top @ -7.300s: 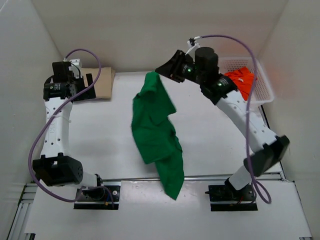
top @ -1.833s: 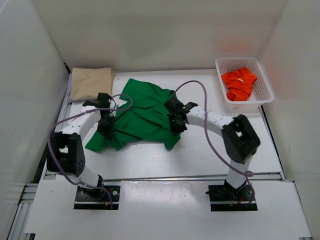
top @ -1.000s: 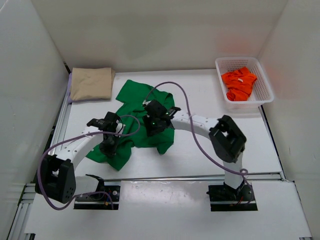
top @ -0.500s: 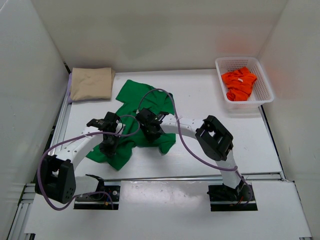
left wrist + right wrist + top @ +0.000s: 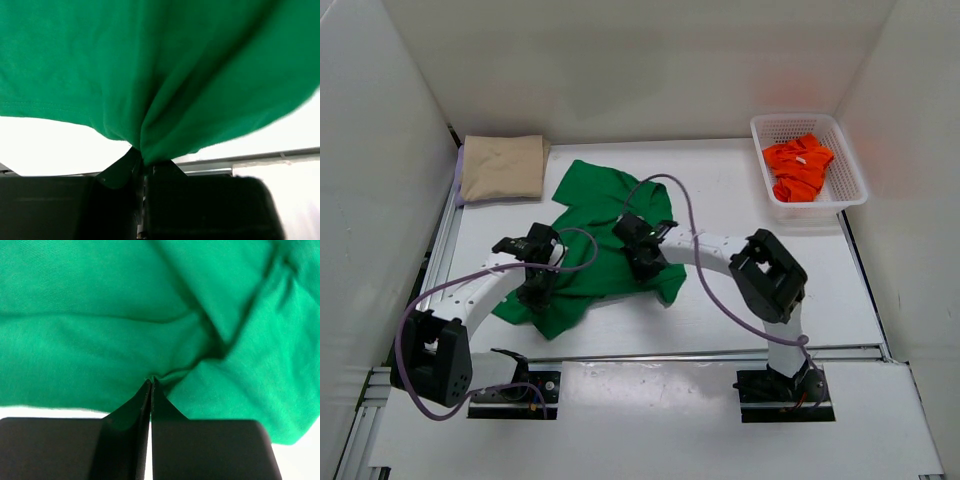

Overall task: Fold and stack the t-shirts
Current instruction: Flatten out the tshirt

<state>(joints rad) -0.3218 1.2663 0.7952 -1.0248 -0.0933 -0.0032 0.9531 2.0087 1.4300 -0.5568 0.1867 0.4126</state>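
We've got both arms bent low over the tabletop point(image 5: 750, 200), elbows out, wrists tipped down. Our left end effector point(image 5: 534, 288) is clenched on a bunch of the green t-shirt point(image 5: 592, 195), which spreads out ahead of it. Our right end effector point(image 5: 648, 266) is pinched tight on a fold of the same shirt. The tan t-shirt point(image 5: 502, 167) lies folded well beyond the left one. The orange-red t-shirt point(image 5: 798, 168) sits in the basket point(image 5: 850, 150), well off to the right one's side.

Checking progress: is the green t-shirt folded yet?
Not folded: green t-shirt lies crumpled and irregular, left gripper and right gripper each pinching it.
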